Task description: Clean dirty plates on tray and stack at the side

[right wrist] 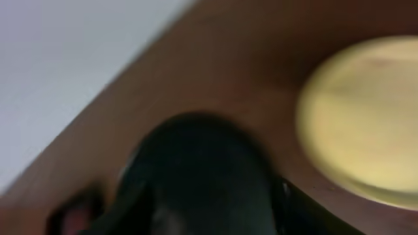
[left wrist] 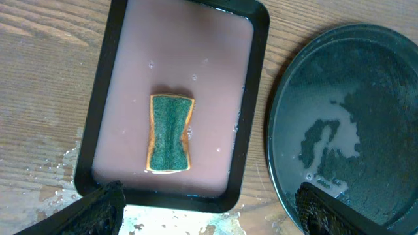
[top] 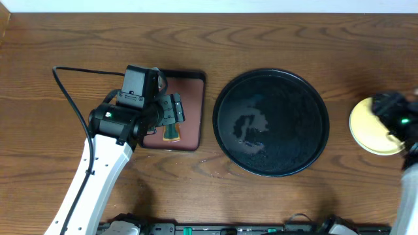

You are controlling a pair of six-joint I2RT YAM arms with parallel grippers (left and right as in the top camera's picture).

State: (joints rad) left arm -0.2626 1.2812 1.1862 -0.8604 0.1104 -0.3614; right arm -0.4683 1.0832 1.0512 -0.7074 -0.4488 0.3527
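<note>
The round black tray (top: pixel 225 140) lies mid-table, wet, with no plate on it; it also shows in the left wrist view (left wrist: pixel 287 98). A pale yellow plate (top: pixel 367 129) sits on the table at the far right, blurred in the right wrist view (right wrist: pixel 366 111). The mint-blue plates are not in view. My right gripper (top: pixel 394 112) is over the yellow plate's right part; its jaws are a dark blur. My left gripper (left wrist: pixel 209 219) is open and empty above the near edge of the rectangular tray; it also shows in the overhead view (top: pixel 171 109).
The rectangular reddish-brown tray (left wrist: pixel 104 85) holds pinkish water and a green-and-yellow sponge (left wrist: pixel 170 134), which lies flat. Water is splashed on the wood near the tray's corner (left wrist: pixel 65 163). A black cable (top: pixel 68 98) runs left of the left arm.
</note>
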